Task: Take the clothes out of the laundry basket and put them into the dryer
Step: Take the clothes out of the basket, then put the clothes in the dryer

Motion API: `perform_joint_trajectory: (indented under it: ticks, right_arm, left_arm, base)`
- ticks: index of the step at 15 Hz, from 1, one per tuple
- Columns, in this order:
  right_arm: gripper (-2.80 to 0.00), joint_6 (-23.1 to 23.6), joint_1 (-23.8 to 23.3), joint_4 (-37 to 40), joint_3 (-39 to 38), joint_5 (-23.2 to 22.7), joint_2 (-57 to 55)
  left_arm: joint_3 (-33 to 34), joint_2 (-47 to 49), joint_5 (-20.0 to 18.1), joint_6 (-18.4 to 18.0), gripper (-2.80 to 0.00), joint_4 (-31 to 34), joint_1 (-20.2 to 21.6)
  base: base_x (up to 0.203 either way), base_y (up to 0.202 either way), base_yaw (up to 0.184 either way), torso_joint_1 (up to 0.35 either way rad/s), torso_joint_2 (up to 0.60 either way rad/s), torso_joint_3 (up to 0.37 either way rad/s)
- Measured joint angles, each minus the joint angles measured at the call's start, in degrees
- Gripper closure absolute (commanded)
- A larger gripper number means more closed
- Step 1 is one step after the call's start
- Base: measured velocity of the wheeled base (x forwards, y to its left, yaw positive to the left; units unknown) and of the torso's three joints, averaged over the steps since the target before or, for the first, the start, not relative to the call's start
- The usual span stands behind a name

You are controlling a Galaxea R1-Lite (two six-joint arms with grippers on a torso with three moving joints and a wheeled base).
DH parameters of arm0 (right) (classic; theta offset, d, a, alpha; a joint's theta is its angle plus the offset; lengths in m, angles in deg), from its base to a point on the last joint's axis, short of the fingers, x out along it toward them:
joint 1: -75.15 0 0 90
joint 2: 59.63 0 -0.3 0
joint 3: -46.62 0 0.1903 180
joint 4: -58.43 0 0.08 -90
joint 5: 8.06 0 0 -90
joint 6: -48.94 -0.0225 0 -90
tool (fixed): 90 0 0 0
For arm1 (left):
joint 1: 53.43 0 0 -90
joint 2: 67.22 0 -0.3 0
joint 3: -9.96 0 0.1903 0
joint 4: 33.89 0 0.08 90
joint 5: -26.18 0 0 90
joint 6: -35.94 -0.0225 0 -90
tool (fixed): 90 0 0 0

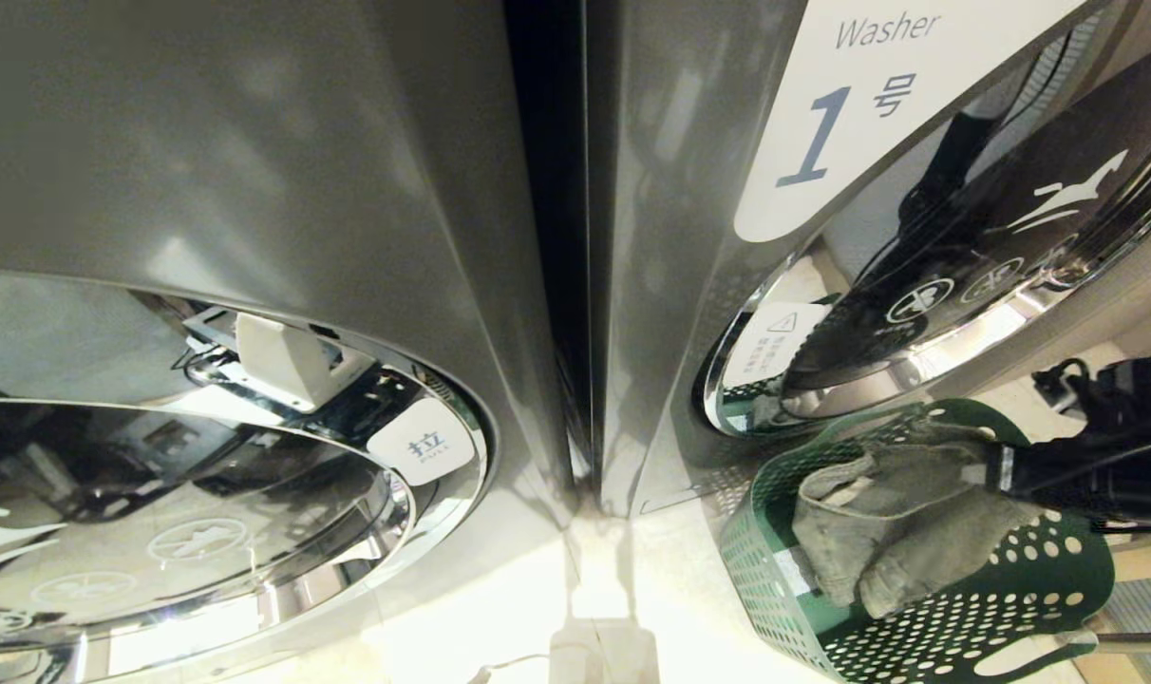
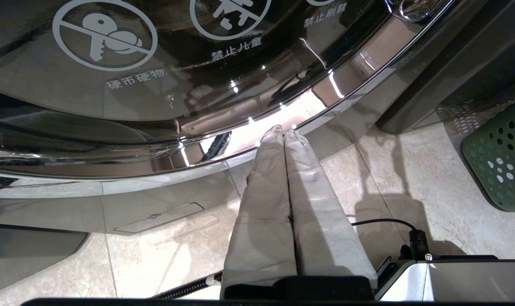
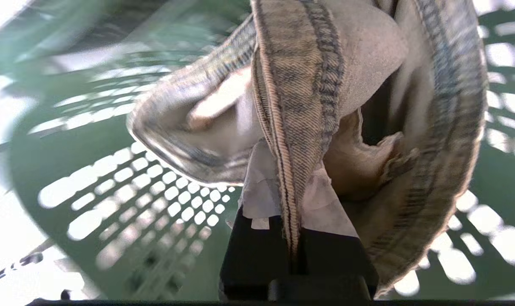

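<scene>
Right gripper [image 3: 293, 199]: clamped on grey garment [image 1: 894, 518], above green basket [image 1: 1041, 589], at 4 o'clock.
Left gripper [image 2: 284, 132]: fingers pressed together, empty.

bright floor [image 1: 632, 589] glare, mirrored door [image 2: 155, 106] reflections, blurred basket [image 3: 125, 204]

Two machines, one basket, one garment.
Two grey front-loading machines [image 1: 253, 190] (one labelled Washer), one green perforated plastic laundry basket [image 1: 1041, 579], one faded grey-beige denim garment [image 1: 898, 522], and two robot grippers.
</scene>
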Motion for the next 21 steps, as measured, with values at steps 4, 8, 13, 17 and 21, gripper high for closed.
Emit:
perform_joint_trajectory:
  ticks: [4, 8, 13, 17, 21]
  right_arm:
    - [0.0, 2.1, 0.3, 7.4, -4.2, 0.8, 21.8]
    - [0.0, 6.5, 1.0, 12.9, -5.6, 2.8, 44.7]
    - [0.0, 13.6, 3.5, 20.1, -6.2, 4.2, 68.1]
    - [0.0, 22.7, 11.1, 21.5, -6.6, 11.6, 74.7]
    - [0.0, 25.8, 12.3, 21.5, -16.5, 12.8, 81.9]
  left_arm:
    - [0.0, 0.0, 0.0, 0.0, 0.0, 0.0, 0.0]
    - [0.0, 0.0, 0.0, 0.0, 0.0, 0.0, 0.0]
    - [0.0, 0.0, 0.0, 0.0, 0.0, 0.0, 0.0]
    - [0.0, 0.0, 0.0, 0.0, 0.0, 0.0, 0.0]
    - [0.0, 0.0, 0.0, 0.0, 0.0, 0.0, 0.0]
  base:
    - [0.0, 0.0, 0.0, 0.0, 0.0, 0.0]
    - [0.0, 0.0, 0.0, 0.0, 0.0, 0.0]
    - [0.0, 0.0, 0.0, 0.0, 0.0, 0.0]
    - [0.0, 0.0, 0.0, 0.0, 0.0, 0.0]
    - [0.0, 0.0, 0.0, 0.0, 0.0, 0.0]
